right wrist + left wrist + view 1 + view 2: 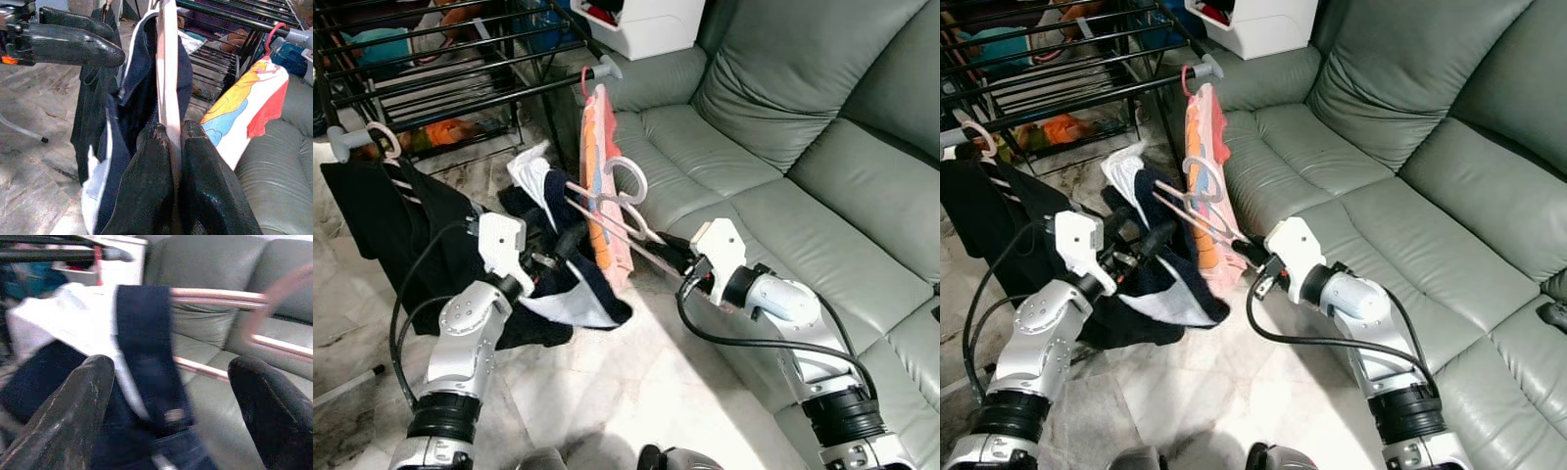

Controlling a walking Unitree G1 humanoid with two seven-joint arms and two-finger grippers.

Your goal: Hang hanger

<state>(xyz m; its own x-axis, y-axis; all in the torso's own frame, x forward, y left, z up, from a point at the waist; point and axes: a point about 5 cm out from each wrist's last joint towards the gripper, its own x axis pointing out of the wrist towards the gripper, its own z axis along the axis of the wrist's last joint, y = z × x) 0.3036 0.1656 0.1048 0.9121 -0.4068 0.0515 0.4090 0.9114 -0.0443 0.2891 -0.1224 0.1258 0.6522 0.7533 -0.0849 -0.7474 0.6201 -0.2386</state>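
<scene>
My right gripper (672,254) is shut on one end of a pale pink hanger (625,178), held slanted in the air between the rack and the sofa. In the right wrist view its fingers (151,181) press together on the hanger's arm (167,73). A navy and white garment (576,294) drapes over the hanger's other end and hangs down. My left gripper (558,253) is open right beside that garment; its fingers (73,416) stand wide apart in front of the navy cloth (144,357) without gripping it.
A black drying rack (460,69) stands at the back left. A pink and orange printed shirt (597,147) hangs from its end bar, and a black garment (382,215) hangs at the left. The grey sofa (783,147) lies to the right, a white box (646,24) behind it.
</scene>
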